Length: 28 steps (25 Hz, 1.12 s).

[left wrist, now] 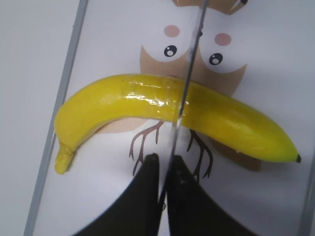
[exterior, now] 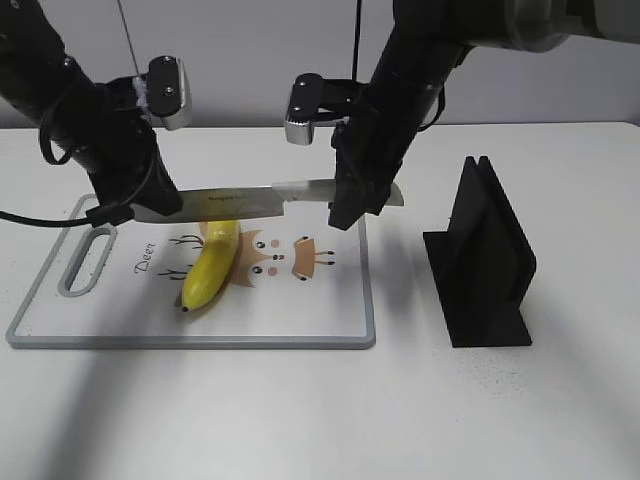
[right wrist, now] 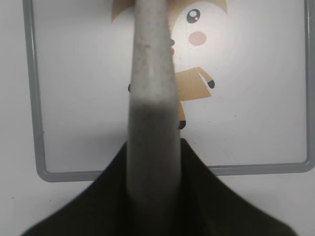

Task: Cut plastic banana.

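On the cutting board [exterior: 330, 325], glossy yellow plastic banana [exterior: 212, 265] whole; both pincers clamp the knife [exterior: 250, 203]

On the cutting board [exterior: 330, 320] one word can be read: "Deer", printed in dark slanted lettering beside the handle slot, running across the board's width near the cartoon deer [exterior: 285, 258]. The knife [exterior: 250, 203] carries a short line of small dark print on its blade, but it is too fine to make out.
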Each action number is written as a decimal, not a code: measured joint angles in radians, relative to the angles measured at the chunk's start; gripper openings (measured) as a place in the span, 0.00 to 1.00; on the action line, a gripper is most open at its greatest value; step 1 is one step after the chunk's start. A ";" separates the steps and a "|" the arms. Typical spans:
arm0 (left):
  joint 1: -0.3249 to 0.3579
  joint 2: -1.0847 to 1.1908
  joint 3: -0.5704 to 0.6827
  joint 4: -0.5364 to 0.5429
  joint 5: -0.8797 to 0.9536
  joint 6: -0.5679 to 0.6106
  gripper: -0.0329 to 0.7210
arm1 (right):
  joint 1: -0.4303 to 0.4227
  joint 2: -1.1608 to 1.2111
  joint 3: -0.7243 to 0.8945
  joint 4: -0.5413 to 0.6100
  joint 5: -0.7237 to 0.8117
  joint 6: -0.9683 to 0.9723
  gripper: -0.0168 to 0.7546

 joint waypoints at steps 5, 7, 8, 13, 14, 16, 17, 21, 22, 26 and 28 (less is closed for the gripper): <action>0.000 0.029 0.000 -0.017 -0.021 0.004 0.07 | 0.000 0.005 0.000 -0.016 -0.025 0.000 0.27; -0.001 0.042 0.000 -0.022 -0.035 0.009 0.07 | 0.000 0.013 0.000 -0.019 -0.037 0.000 0.27; -0.001 0.048 0.000 -0.022 -0.043 0.015 0.07 | 0.000 0.022 0.000 -0.020 -0.042 0.000 0.27; -0.001 0.088 -0.004 -0.046 -0.062 0.044 0.07 | -0.001 0.075 -0.006 -0.020 -0.052 -0.002 0.28; -0.001 0.095 -0.007 -0.051 -0.062 0.047 0.07 | -0.001 0.079 -0.006 -0.020 -0.052 -0.002 0.28; 0.001 0.103 -0.013 -0.064 -0.057 0.052 0.07 | -0.002 0.082 -0.009 -0.023 -0.052 -0.002 0.28; 0.004 0.105 -0.013 -0.069 -0.055 0.055 0.07 | -0.002 0.082 -0.009 -0.024 -0.052 -0.002 0.28; 0.006 0.111 -0.015 -0.077 -0.052 0.056 0.07 | -0.002 0.082 -0.009 -0.025 -0.052 -0.002 0.28; 0.007 0.111 -0.015 -0.079 -0.052 0.057 0.07 | -0.002 0.082 -0.009 -0.025 -0.052 -0.001 0.28; 0.007 0.111 -0.016 -0.081 -0.049 0.057 0.07 | -0.002 0.082 -0.009 -0.026 -0.052 -0.001 0.28; 0.007 0.111 -0.016 -0.081 -0.049 0.057 0.07 | -0.002 0.082 -0.009 -0.026 -0.052 -0.001 0.28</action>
